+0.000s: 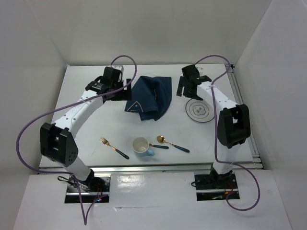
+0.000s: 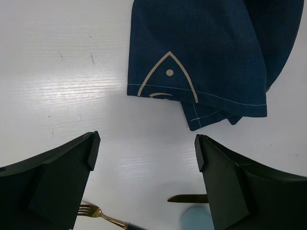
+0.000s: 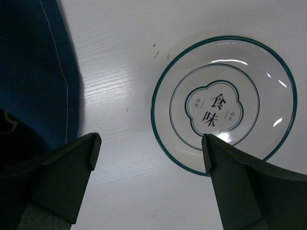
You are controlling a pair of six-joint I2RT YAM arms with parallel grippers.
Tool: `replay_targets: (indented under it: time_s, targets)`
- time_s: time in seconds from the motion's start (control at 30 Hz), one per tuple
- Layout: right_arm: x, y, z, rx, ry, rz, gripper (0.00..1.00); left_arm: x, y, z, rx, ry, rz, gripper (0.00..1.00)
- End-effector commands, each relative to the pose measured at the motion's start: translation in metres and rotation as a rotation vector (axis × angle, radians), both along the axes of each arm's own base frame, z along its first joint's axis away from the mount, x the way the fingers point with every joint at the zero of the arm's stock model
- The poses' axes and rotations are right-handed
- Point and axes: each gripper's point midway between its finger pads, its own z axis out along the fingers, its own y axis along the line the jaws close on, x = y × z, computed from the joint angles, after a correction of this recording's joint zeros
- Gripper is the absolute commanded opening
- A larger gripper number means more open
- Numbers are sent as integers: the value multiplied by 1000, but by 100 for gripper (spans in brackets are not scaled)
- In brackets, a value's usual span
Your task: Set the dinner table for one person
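The dinner table [image 1: 86,129] is a white tabletop. A crumpled navy placemat [image 1: 149,98] with white drawings lies at its back middle; it also shows in the left wrist view [image 2: 201,52]. My left gripper [image 1: 126,91] is open and empty just left of the placemat, above bare table [image 2: 146,148]. My right gripper [image 1: 188,89] is open and empty between the placemat and a clear glass plate [image 1: 199,111] with a teal rim [image 3: 223,103]. At the front lie a gold fork [image 1: 113,147], a white-and-blue cup [image 1: 141,145], a dark knife [image 1: 159,146] and a gold spoon [image 1: 171,144].
White walls close in the table at the back and both sides. An aluminium rail [image 1: 244,115] runs along the right edge. Purple cables loop from both arms. In the left wrist view the fork [image 2: 93,211], the knife tip [image 2: 187,198] and the blurred cup [image 2: 196,218] show below the fingers.
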Motion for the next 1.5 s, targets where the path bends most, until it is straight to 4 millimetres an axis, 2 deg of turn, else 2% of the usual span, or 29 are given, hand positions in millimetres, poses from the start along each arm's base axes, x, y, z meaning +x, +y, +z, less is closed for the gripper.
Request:
replay_targets:
  time_s: [0.0, 0.03, 0.07, 0.13, 0.17, 0.2, 0.23, 0.27, 0.3, 0.33, 0.37, 0.4, 0.43, 0.47, 0.5, 0.57, 0.6, 0.63, 0.67, 0.77, 0.93, 1.0, 1.1, 1.2, 1.23, 1.27, 1.33, 1.4, 1.47]
  targets:
    - [-7, 1, 24, 32, -46, -4, 100, -5, -1, 1, -44, 5, 27, 100]
    - [-7, 1, 21, 31, -45, -4, 100, -8, -5, -6, -65, 23, 20, 100]
    - [-8, 0, 28, 31, -60, 3, 100, -9, -8, -6, -86, 30, 18, 100]
    - [-13, 4, 34, 55, -74, 30, 100, -5, -8, -12, -107, 35, 32, 100]
    - [-17, 4, 31, 57, -71, 46, 100, -6, -5, -20, -115, 60, 44, 100]
    - [-22, 7, 39, 79, -84, 61, 100, -4, -3, -24, -124, 73, 69, 100]
    - [-26, 7, 39, 80, -81, 74, 100, -8, -2, -32, -120, 106, 80, 100]
    - [-32, 7, 34, 80, -71, 89, 100, -7, 5, -48, -112, 155, 109, 100]
    - [-38, 9, 33, 95, -65, 102, 100, -4, 10, -53, -132, 183, 140, 100]
    - [-44, 8, 39, 100, -77, 116, 100, -8, 13, -62, -132, 231, 156, 100]
    - [-52, 8, 31, 105, -64, 122, 100, -4, 14, -64, -142, 248, 167, 100]
    - [-58, 9, 30, 114, -56, 141, 100, -2, 16, -80, -142, 301, 185, 100]
    - [-61, 11, 37, 132, -84, 151, 100, 0, 15, -85, -143, 321, 197, 100]
    - [-68, 13, 32, 144, -75, 175, 100, 2, 14, -89, -145, 330, 206, 100]
    - [-72, 12, 36, 147, -89, 176, 100, 5, 13, -97, -140, 346, 208, 98]
    - [-75, 13, 33, 156, -85, 184, 100, 16, 9, -100, -159, 335, 207, 97]
    - [-75, 13, 37, 159, -97, 185, 100, 21, 5, -101, -174, 333, 208, 95]
    - [-76, 13, 37, 159, -97, 185, 100, 23, 5, -114, -166, 359, 211, 94]
    - [-78, 12, 35, 156, -83, 184, 100, 28, 1, -114, -182, 365, 212, 94]
    - [-80, 8, 34, 140, -77, 172, 100, 35, -1, -133, -175, 405, 227, 91]
    - [-80, 6, 41, 131, -97, 174, 100, 37, -6, -151, -118, 424, 250, 85]
    - [-82, 5, 37, 129, -89, 174, 100, 36, -5, -159, -111, 437, 267, 81]
    - [-84, 5, 33, 127, -80, 173, 100, 40, -6, -167, -109, 441, 267, 81]
    - [-85, 2, 32, 117, -71, 166, 100, 45, -13, -170, -118, 439, 252, 63]
    - [-85, 0, 32, 108, -73, 160, 100, 47, -14, -166, -121, 433, 251, 50]
    - [-85, 0, 32, 108, -73, 160, 100, 49, -14, -168, -121, 433, 251, 24]
    - [-85, 1, 32, 114, -74, 152, 100, 56, -14, -155, -113, 413, 242, 0]
    - [-86, -1, 29, 105, -67, 146, 100, 57, -10, -143, -81, 413, 234, 0]
    - [-87, -2, 32, 107, -76, 147, 100, 74, -1, -112, -86, 344, 213, 0]
